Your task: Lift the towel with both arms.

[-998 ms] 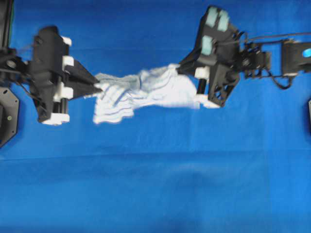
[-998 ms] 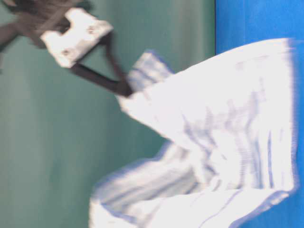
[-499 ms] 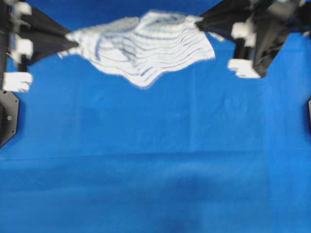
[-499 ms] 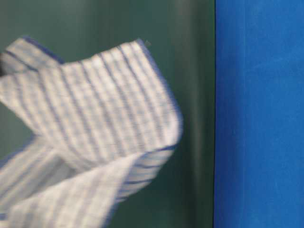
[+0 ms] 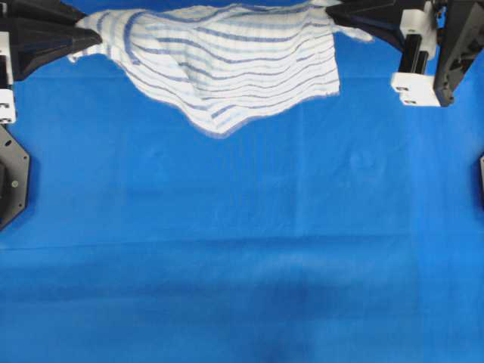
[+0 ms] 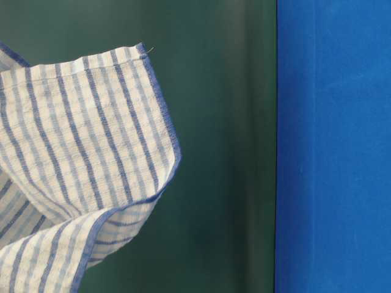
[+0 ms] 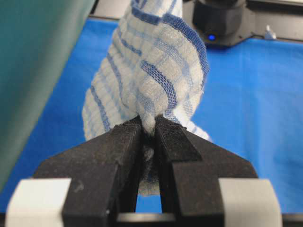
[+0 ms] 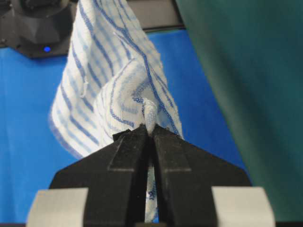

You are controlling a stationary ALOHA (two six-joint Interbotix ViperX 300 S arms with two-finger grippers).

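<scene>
The white towel (image 5: 227, 64) with blue stripes hangs stretched between my two grippers, high above the blue cloth, at the top of the overhead view. My left gripper (image 5: 97, 34) is shut on its left corner. My right gripper (image 5: 333, 9) is shut on its right corner. The towel's middle sags to a point. In the left wrist view my left gripper (image 7: 148, 126) pinches a bunched fold of towel (image 7: 156, 61). In the right wrist view my right gripper (image 8: 150, 130) pinches a thin fold of towel (image 8: 109, 80). In the table-level view a hanging part of the towel (image 6: 79, 159) fills the left side.
A large plain blue cloth (image 5: 242, 249) covers the table below. A dark green backdrop (image 6: 226, 152) stands behind it. A black arm base (image 5: 11, 181) sits at the left edge, and another dark part (image 5: 481, 181) at the right edge.
Both grippers have risen with the towel, from low over the cloth to the top of the overhead view, and moved apart. The towel has spread out and hangs free.
</scene>
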